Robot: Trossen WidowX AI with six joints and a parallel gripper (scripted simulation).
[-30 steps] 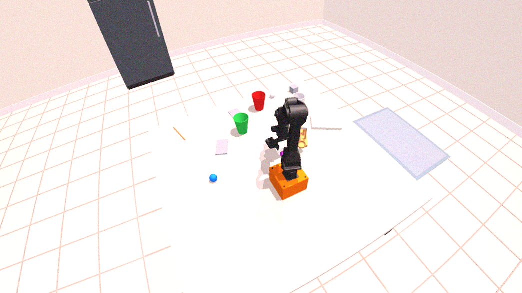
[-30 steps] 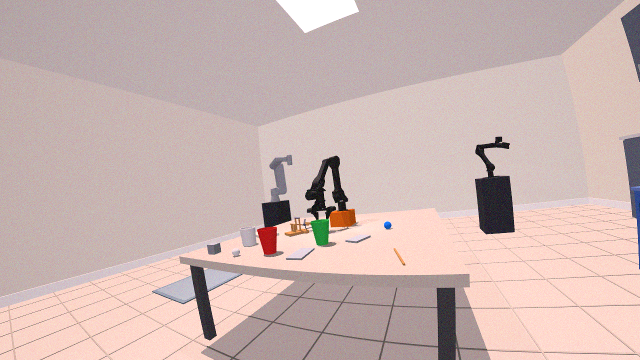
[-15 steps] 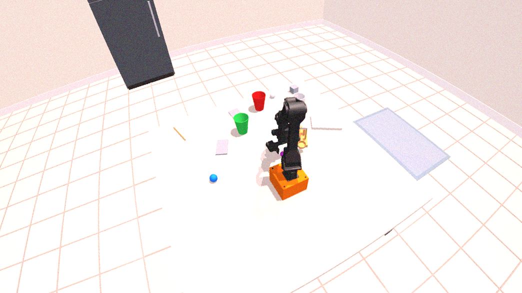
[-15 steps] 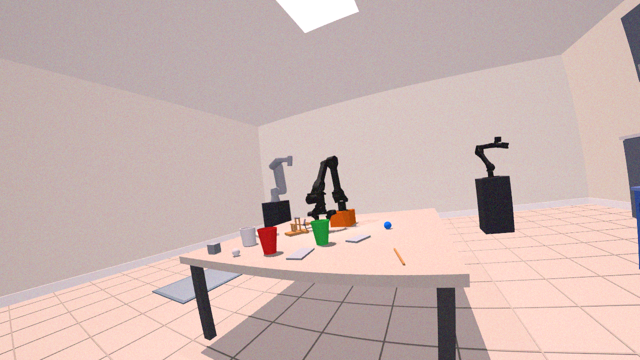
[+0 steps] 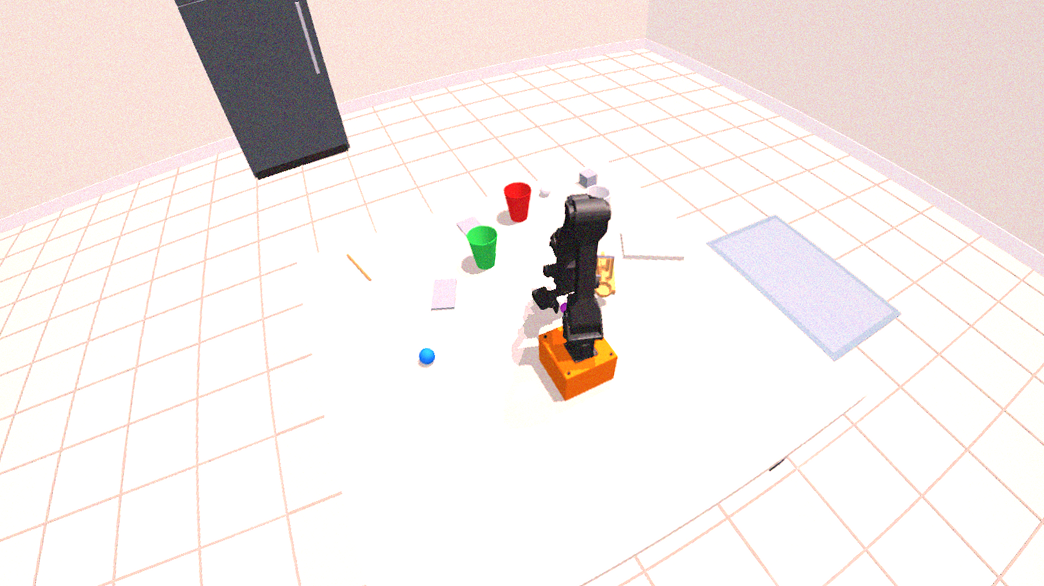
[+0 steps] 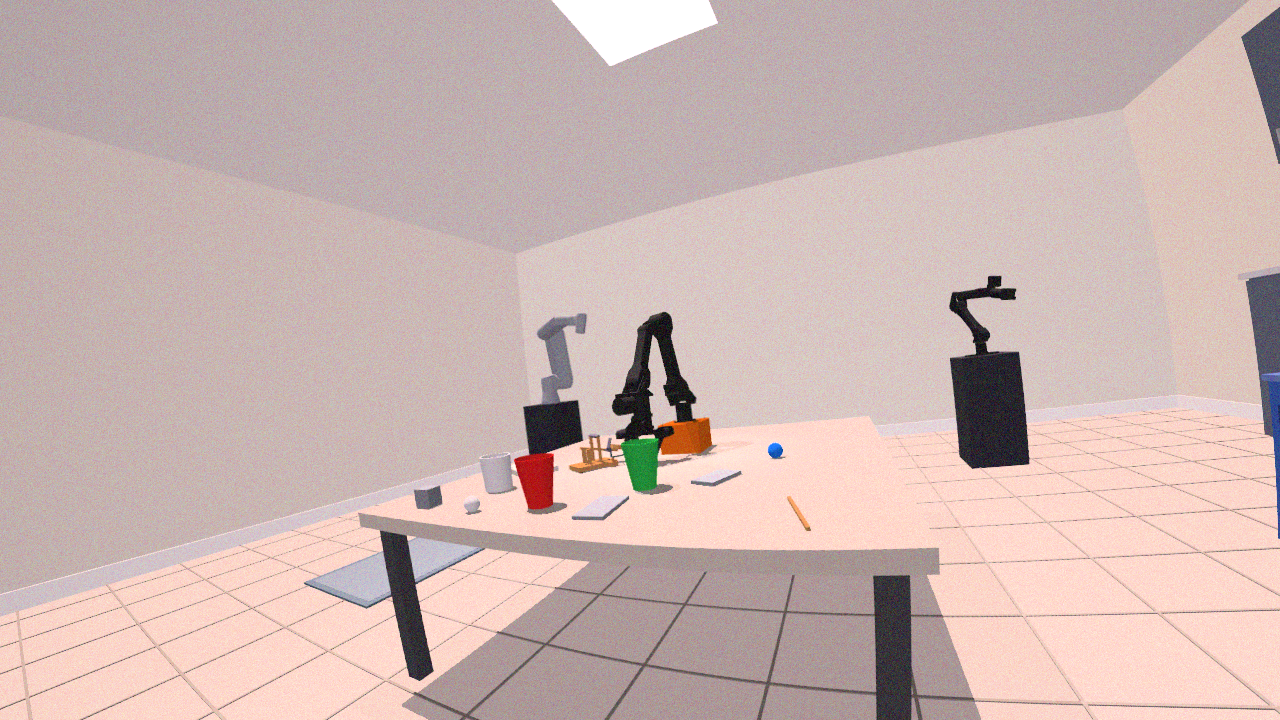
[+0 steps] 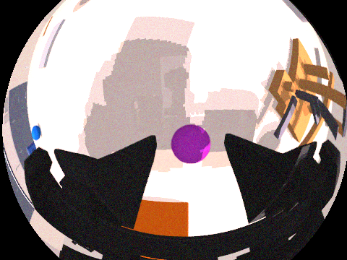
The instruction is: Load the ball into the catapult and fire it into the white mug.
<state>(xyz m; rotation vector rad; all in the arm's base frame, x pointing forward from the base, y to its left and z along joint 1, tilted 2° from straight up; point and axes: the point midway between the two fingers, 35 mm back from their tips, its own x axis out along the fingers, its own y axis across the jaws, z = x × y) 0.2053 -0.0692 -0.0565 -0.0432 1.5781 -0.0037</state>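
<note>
A purple ball (image 5: 564, 307) (image 7: 190, 144) rests on the table near the arm's orange base. My gripper (image 7: 191, 140) is open and points down over the ball. In the wrist view the ball appears between the fingertips, with a gap on each side. In the exterior view the gripper (image 6: 646, 437) is low behind the green cup, and the ball is hidden. The wooden catapult (image 5: 607, 275) (image 6: 590, 463) (image 7: 294, 54) stands beside the gripper, on the right in the wrist view. The white mug (image 5: 597, 192) (image 6: 495, 472) stands upright farther out, partly hidden by the arm in the top view.
A green cup (image 5: 482, 247) (image 6: 641, 465) and a red cup (image 5: 517, 202) (image 6: 535, 481) stand upright. A blue ball (image 5: 427, 356) (image 6: 775, 450) (image 7: 36, 133), a small white ball (image 5: 544, 192) (image 6: 471, 505), a grey cube (image 5: 587, 179) (image 6: 427, 497) and an orange stick (image 5: 359, 267) (image 6: 798, 513) lie about.
</note>
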